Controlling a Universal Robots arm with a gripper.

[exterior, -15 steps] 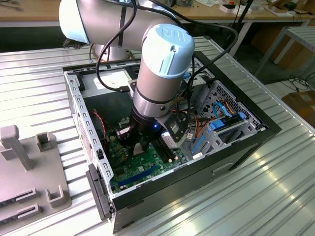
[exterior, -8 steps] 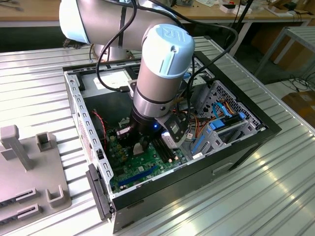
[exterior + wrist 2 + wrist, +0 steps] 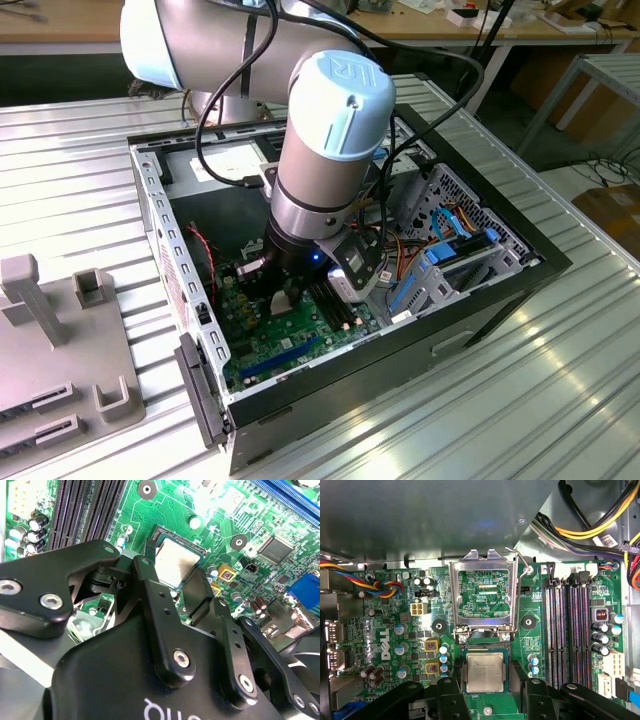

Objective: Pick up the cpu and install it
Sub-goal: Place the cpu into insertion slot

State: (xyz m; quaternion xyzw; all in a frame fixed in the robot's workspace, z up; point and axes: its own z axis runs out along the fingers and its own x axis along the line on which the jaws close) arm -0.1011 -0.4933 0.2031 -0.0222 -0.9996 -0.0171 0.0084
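The cpu (image 3: 484,672) (image 3: 176,562), a small square chip with a pale silvery face, is level at the socket's frame (image 3: 485,648) on the green motherboard (image 3: 385,615). My gripper (image 3: 485,676) (image 3: 172,582) is part open around it, one black finger (image 3: 456,677) on each side of the chip. In both wrist views I cannot tell whether the chip rests in the socket or hangs just over it. The socket's metal load plate (image 3: 454,595) stands swung open beside it. In the exterior view the gripper (image 3: 283,297) reaches down into the open computer case (image 3: 480,310).
Dark memory slots (image 3: 567,630) run beside the socket, with capacitors (image 3: 601,635) past them. Bundled coloured cables (image 3: 590,527) hang near the drive cage (image 3: 450,250). The case's walls close in around the board. A grey fixture (image 3: 60,340) lies on the table at the exterior view's left.
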